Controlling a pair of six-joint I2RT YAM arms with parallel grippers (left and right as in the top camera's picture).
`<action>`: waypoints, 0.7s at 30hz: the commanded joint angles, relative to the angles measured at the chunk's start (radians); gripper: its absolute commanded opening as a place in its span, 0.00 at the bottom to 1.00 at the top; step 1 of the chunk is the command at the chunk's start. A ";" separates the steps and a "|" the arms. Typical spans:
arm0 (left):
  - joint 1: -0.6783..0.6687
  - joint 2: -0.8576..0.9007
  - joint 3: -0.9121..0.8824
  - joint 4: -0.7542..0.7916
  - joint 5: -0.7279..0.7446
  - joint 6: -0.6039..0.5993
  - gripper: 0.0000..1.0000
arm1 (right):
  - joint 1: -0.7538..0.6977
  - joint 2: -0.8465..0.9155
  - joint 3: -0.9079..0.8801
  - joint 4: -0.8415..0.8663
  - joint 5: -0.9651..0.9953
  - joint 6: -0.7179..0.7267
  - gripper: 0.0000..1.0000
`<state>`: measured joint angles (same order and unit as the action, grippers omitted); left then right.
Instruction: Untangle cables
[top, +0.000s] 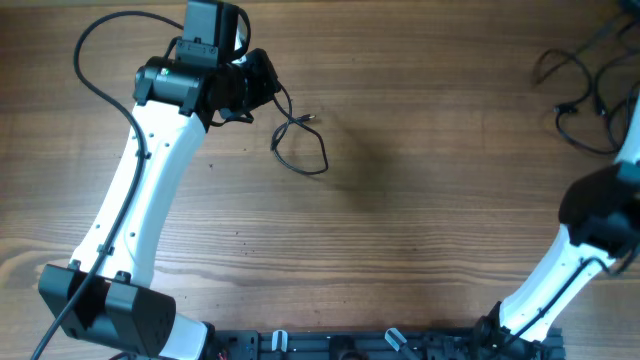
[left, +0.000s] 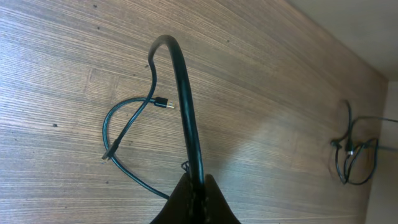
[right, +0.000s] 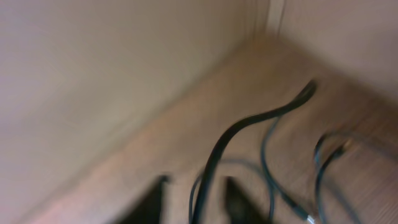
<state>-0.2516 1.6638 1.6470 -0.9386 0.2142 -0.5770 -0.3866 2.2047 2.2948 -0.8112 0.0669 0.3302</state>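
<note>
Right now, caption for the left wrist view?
Left gripper pinches one black cable above the wooden table; a second cable bundle lies apart.

The middle of the brown wooden tabletop (top: 430, 200) lies open to me; a thin black looped cable (top: 300, 150) crowds my left, a tangled black cable bundle (top: 585, 95) my right.

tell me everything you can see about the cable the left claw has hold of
The cable is a thin black flexible cord, smooth and rubbery-looking. The left claw is shut on one stretch. From there it arches up, then drops toward the wooden table, the rest dangling above it in a loose open loop. A small plug with a metal tip hangs by the loop, and a second end shows at its edge. It sits well apart from the other cables at the far right.
</note>
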 joint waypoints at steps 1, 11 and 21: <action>-0.002 0.005 0.006 0.006 -0.006 0.020 0.04 | 0.006 0.058 0.005 -0.105 -0.090 0.051 1.00; -0.002 0.005 0.006 0.006 -0.006 0.020 0.04 | 0.032 -0.059 0.005 -0.232 -0.421 -0.005 1.00; 0.003 0.005 0.006 0.024 -0.014 0.020 0.54 | 0.253 -0.116 0.003 -0.371 -0.741 -0.337 1.00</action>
<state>-0.2516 1.6638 1.6470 -0.9344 0.2108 -0.5655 -0.2111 2.0850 2.2879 -1.1614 -0.6090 0.0948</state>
